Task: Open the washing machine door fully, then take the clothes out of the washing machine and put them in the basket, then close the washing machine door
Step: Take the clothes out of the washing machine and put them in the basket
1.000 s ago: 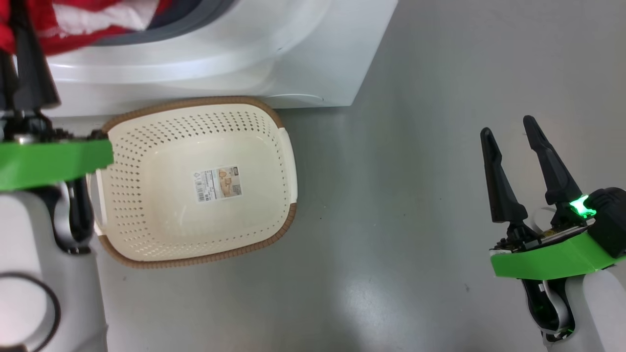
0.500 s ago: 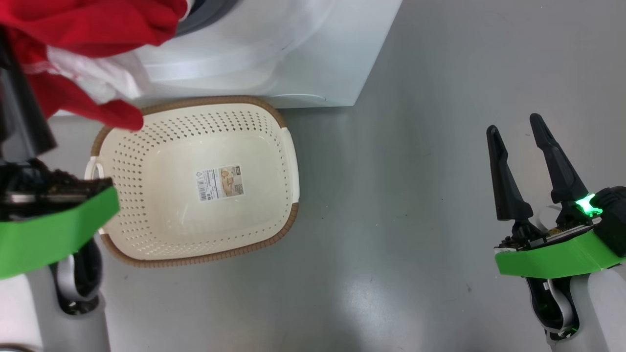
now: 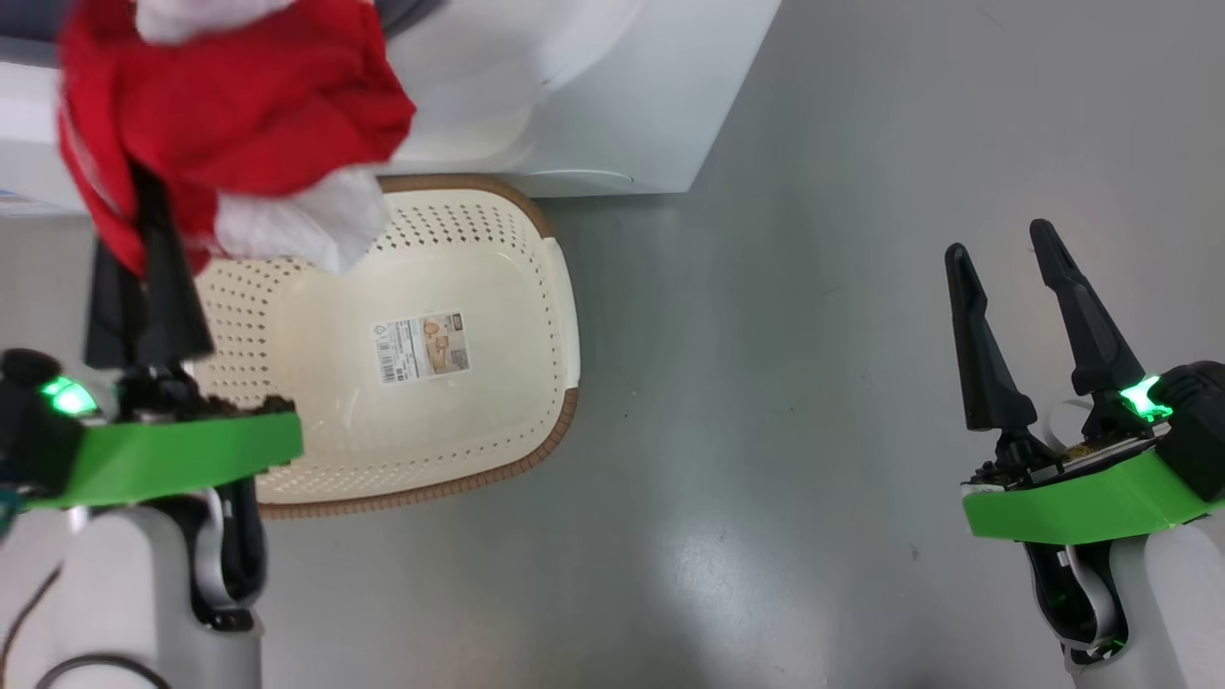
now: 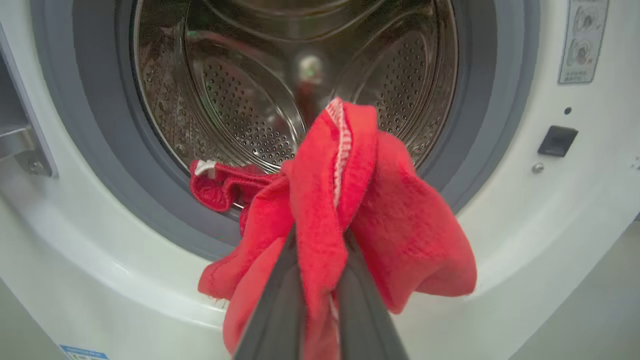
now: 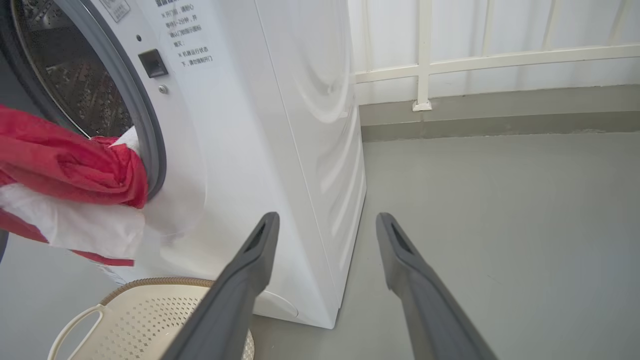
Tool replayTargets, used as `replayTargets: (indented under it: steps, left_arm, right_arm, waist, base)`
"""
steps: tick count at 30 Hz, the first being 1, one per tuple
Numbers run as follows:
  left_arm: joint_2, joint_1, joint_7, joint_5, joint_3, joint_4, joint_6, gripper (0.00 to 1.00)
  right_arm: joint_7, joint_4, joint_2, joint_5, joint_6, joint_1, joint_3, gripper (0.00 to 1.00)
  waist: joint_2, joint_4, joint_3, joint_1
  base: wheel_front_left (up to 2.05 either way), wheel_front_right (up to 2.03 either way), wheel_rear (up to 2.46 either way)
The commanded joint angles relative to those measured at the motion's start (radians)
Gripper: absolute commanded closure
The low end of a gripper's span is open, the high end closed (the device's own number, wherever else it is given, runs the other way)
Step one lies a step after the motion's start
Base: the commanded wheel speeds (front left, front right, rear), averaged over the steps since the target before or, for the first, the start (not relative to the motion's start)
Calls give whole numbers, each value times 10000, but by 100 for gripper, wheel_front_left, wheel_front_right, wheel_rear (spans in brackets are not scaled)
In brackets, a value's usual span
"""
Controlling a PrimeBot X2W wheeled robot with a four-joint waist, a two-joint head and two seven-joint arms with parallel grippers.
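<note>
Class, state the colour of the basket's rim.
Brown with a woven look, on the cream basket; the head view shows it best.

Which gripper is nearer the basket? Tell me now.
Left. The left gripper, shut on the clothes, hangs over the left rim of the basket; the right gripper stands open, well off to its right.

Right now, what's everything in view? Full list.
washing machine: one, white, on the floor
basket: one, cream with brown rim, in front of the washing machine
label: one, white paper, on the basket's bottom
clothes: one bundle, red and white, hanging at the washing machine's mouth
railing: one, white, beyond the washing machine
left tool: one, dark, shut on the clothes
right tool: one, dark, open, over the floor
</note>
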Motion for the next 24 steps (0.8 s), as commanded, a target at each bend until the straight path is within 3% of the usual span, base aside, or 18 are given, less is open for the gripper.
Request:
replayTargets:
  steps: [1, 24]
  left_arm:
    - [284, 320, -40, -97, 241, 103, 52, 100]
    - [283, -1375, -40, 349, -306, 5494, -304, 100]
  right_arm:
    - [-63, -239, 19, 19, 73, -6, 277, 0]
    - [-63, -437, 45, 11, 73, -370, 420, 0]
  waist:
    - [0, -56, 56, 0]
    - [0, -463, 1490, 0]
  base:
    - [0, 0, 0]
    - [0, 0, 0]
